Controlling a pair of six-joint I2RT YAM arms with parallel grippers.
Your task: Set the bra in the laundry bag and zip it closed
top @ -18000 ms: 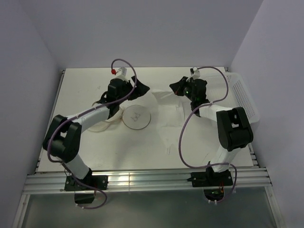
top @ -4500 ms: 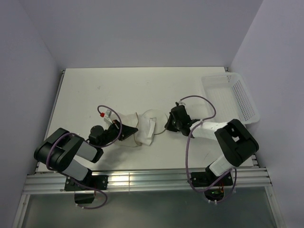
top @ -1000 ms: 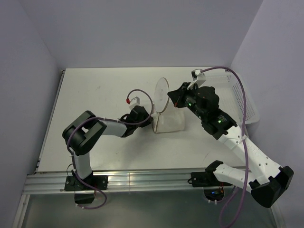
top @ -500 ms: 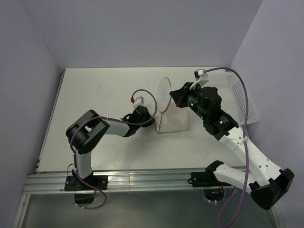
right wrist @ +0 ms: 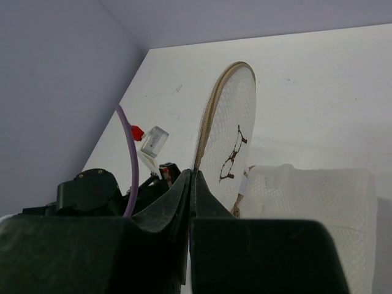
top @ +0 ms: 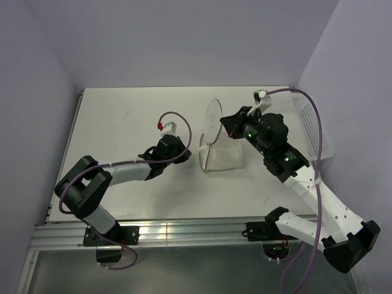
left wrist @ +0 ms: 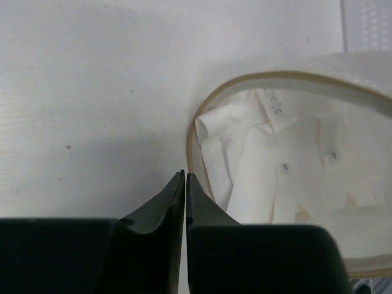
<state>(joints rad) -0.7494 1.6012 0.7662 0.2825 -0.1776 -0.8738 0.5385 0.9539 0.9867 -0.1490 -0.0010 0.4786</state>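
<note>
One bra (left wrist: 269, 177) in one laundry bag (top: 223, 160)

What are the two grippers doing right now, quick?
Left gripper: jaws closed, nothing seen between them.
Right gripper: jaws closed on the laundry bag, at its round flap's rim.

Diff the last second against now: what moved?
Left gripper closed and drew back leftward from the laundry bag mouth, holding nothing. Right gripper still pinches the round lid upright; bra stays inside the bag.
</note>
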